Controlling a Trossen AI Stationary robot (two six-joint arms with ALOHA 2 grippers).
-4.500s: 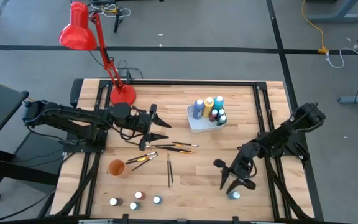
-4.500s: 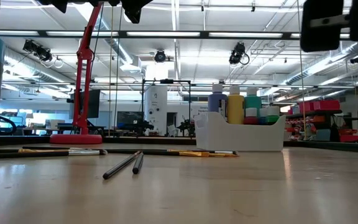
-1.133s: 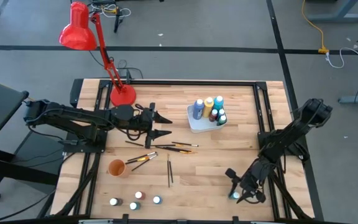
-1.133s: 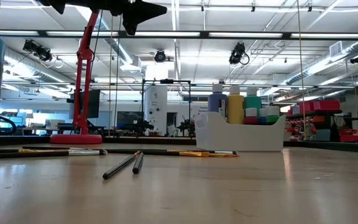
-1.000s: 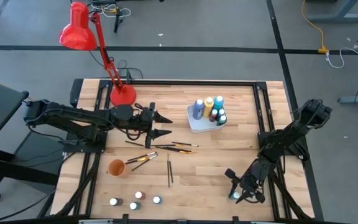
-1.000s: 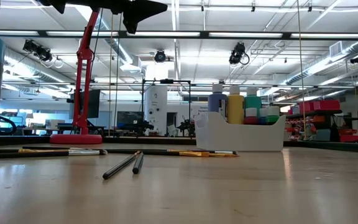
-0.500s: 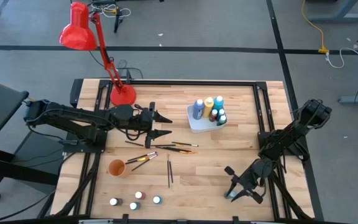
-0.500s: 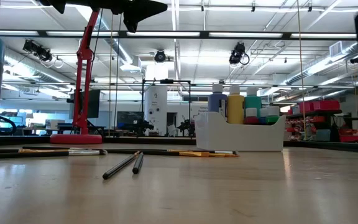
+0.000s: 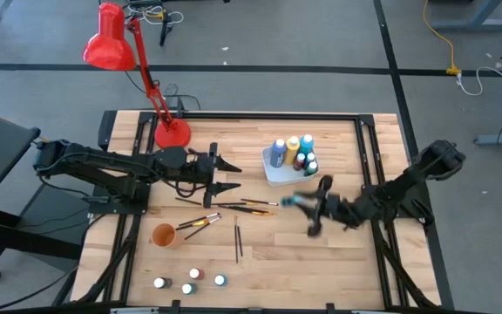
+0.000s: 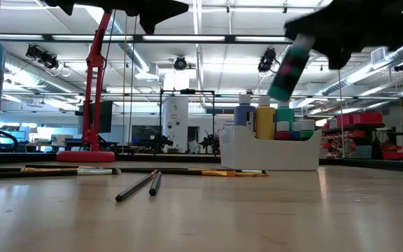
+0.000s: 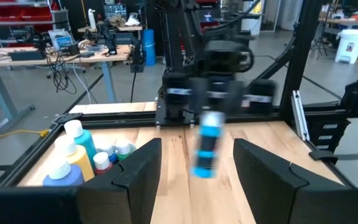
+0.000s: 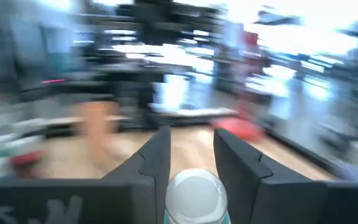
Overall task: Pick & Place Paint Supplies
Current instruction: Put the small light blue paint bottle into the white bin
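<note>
Right tool (image 9: pixel 308 202), frame centre, clenched on teal bottle (image 10: pixel 286 64); best lowered upright into white tray (image 9: pixel 277 177), clear of standing bottles.

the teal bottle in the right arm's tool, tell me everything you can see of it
The small teal paint bottle has a white cap and a dark label band, and looks like plastic. The right tool is shut on it, its two dark fingers on either side of the cap. The bottle hangs tilted in the air, touching nothing else, above the wooden table just in front of the white rectangular tray of bottles. It is motion-blurred in every view but the right wrist view.
</note>
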